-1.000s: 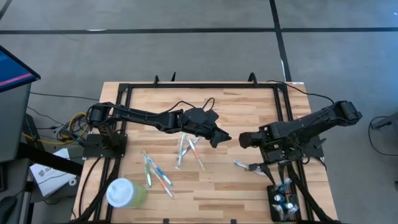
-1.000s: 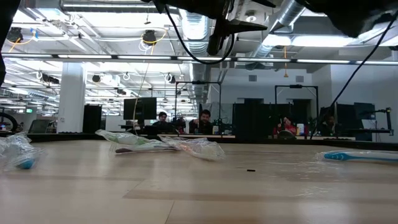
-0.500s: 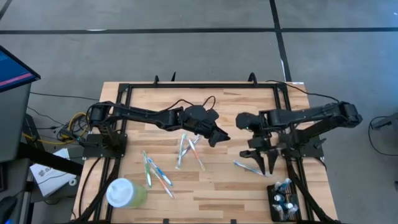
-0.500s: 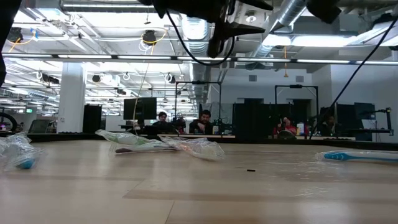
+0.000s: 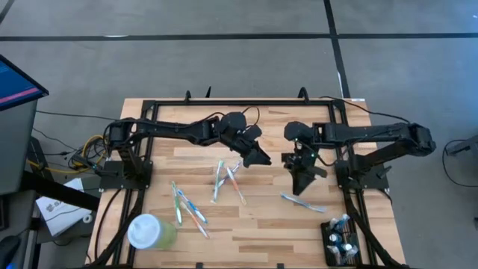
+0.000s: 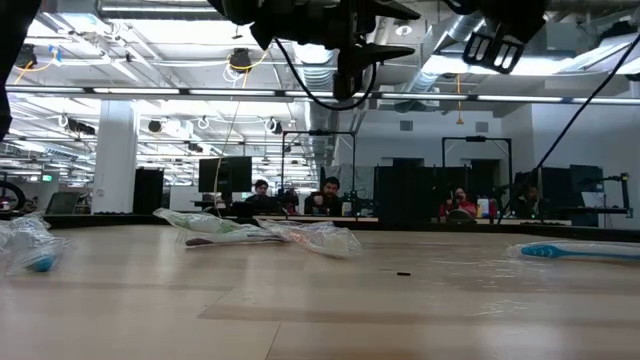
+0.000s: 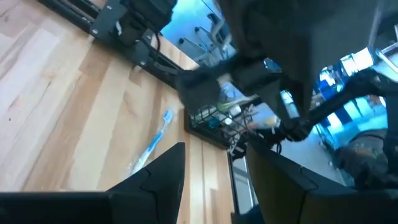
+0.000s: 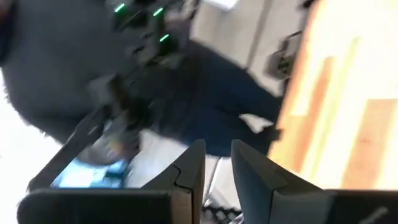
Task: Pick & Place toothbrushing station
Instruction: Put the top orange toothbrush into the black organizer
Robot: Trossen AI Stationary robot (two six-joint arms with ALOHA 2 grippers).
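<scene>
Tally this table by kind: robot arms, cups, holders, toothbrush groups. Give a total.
Robot arms: 2 (left arm, right arm)
Pale green cup: 1
Black holder: 1
Toothbrush groups: 3 (centre pile, left pile, single brush)
Total: 7

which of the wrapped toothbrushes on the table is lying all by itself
The toothbrush on the right side of the table, just below the right gripper. The rest lie in two clusters, the middle cluster and the left cluster near the green cup.

Overhead cam straight down on table (image 5: 246, 232) — low cam level across it, wrist cams close-in.
</scene>
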